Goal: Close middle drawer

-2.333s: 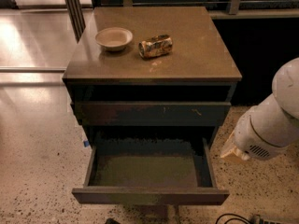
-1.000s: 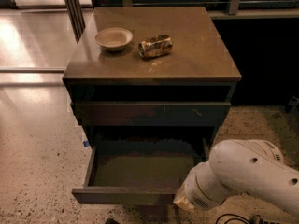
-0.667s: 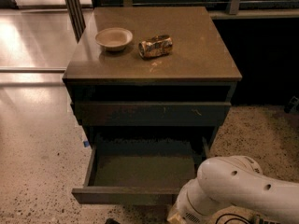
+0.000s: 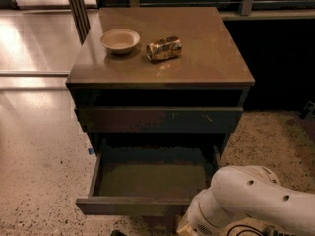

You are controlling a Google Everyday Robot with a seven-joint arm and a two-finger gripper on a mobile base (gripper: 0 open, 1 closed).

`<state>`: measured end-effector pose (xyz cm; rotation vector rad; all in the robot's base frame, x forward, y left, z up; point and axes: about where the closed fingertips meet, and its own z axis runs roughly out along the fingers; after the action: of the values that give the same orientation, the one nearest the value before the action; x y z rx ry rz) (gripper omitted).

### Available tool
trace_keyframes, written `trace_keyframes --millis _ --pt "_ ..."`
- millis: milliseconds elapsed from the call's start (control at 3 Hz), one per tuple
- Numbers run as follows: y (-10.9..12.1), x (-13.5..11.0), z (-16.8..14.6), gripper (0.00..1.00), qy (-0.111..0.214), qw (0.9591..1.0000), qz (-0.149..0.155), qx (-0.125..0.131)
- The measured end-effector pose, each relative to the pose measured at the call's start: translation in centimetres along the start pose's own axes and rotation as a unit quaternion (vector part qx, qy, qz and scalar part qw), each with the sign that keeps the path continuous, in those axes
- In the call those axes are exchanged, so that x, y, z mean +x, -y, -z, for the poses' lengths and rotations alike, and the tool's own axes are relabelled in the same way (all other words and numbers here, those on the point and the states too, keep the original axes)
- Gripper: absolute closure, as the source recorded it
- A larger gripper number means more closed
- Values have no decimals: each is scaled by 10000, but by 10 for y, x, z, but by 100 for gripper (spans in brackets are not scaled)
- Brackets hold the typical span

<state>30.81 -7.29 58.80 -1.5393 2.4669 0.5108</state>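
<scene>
The middle drawer is pulled far out of the brown cabinet, showing its dull olive-grey floor. Its plain dark front faces the camera. The drawer front above it is pushed in and has pale scratch marks. My white arm lies low at the bottom right, its end just in front of the open drawer's right front corner. The gripper is just in view at the bottom edge of the picture.
On the cabinet top stand a small pale bowl and a crushed can. Speckled floor lies to the left and in front. Dark shelving stands to the right, and a metal post at the back left.
My arm has swung from the cabinet's right side down to the front of the open drawer at the bottom right. The drawer is open as far as before.
</scene>
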Motion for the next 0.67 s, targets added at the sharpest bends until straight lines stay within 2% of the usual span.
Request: trace_keyframes --millis 333,667 --pt "7 9 -18 100 494 9985 -220 -5" --pt "29 3 -60 100 1007 9943 -347 81"
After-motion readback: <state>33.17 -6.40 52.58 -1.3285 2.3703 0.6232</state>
